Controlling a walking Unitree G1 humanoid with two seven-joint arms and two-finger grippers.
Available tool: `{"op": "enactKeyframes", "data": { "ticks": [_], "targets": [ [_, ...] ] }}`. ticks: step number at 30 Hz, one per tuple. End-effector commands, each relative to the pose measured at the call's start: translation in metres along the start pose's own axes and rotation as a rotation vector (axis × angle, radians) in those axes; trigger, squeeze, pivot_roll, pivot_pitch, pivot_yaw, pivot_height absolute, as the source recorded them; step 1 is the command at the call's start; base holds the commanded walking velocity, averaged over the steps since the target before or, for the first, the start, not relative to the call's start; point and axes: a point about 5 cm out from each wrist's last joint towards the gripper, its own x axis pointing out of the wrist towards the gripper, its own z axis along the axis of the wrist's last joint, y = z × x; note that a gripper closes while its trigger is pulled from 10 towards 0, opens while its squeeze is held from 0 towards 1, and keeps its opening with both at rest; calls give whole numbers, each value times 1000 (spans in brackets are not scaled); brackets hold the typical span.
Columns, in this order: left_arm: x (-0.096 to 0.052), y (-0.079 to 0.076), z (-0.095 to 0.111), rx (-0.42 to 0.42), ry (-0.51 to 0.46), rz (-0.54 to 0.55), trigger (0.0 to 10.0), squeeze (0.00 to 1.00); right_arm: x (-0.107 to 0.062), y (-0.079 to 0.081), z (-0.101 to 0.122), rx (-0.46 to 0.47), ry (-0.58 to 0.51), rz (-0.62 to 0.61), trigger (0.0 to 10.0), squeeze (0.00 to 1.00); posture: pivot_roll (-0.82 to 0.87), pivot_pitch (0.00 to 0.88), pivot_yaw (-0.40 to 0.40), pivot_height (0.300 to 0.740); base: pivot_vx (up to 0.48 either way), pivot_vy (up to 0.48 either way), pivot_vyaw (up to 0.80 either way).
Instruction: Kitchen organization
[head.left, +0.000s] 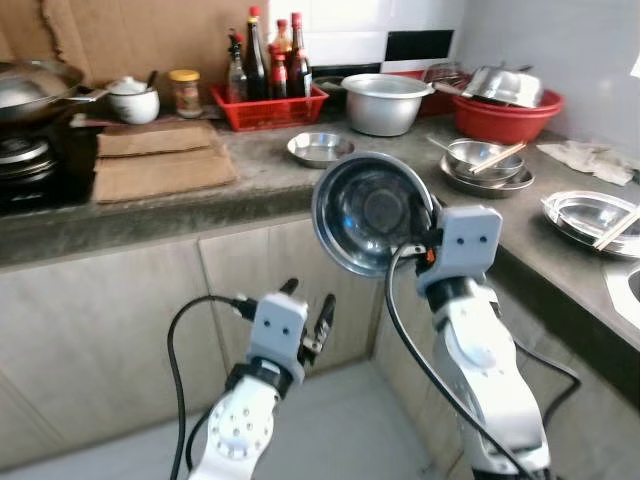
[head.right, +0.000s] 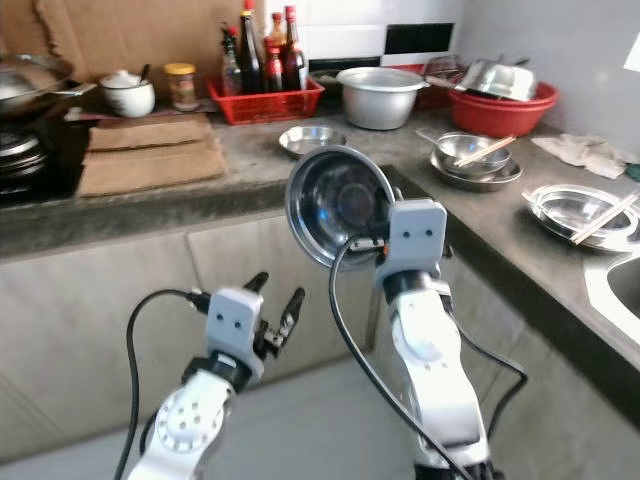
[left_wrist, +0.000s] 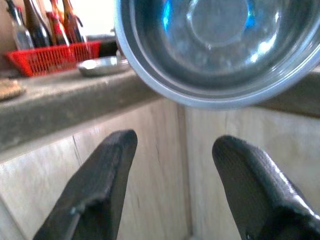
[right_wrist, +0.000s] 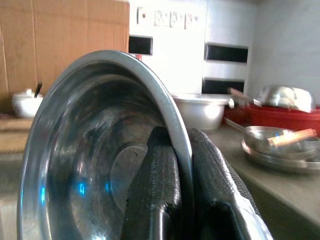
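One round shiny steel bowl (head.left: 368, 212) is pinched by its rim in my right gripper (right_wrist: 181, 165), in front of the grey stone bench (head.left: 250, 180); my left gripper (head.left: 311, 318), below the bowl, gapes empty.

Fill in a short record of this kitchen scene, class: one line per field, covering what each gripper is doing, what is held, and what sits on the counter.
Right gripper: shut on the rim of the steel bowl, held tilted in front of the counter edge
Left gripper: open, holding nothing, low before the cabinet doors
Counter: small steel dish, large pot, red basket of bottles
Stove side: wok
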Motion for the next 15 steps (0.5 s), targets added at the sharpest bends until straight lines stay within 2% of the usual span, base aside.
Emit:
{"op": "enactKeyframes", "data": {
  "ticks": [1,6,15],
  "targets": [
    [1,-1,4,3,-15,-5,10000,0,1,-2,8,7,-30,-8,10000,0,65,0,-32,740,-319,0,0],
    [1,-1,4,3,-14,-7,10000,0,0,-2,6,18,-23,-11,10000,0,67,0,-32,740,-319,0,0],
    [1,-2,3,4,-13,-8,10000,0,0,-3,5,22,-15,-8,10000,0,63,0,-34,740,-317,0,-782]
  ]
}}
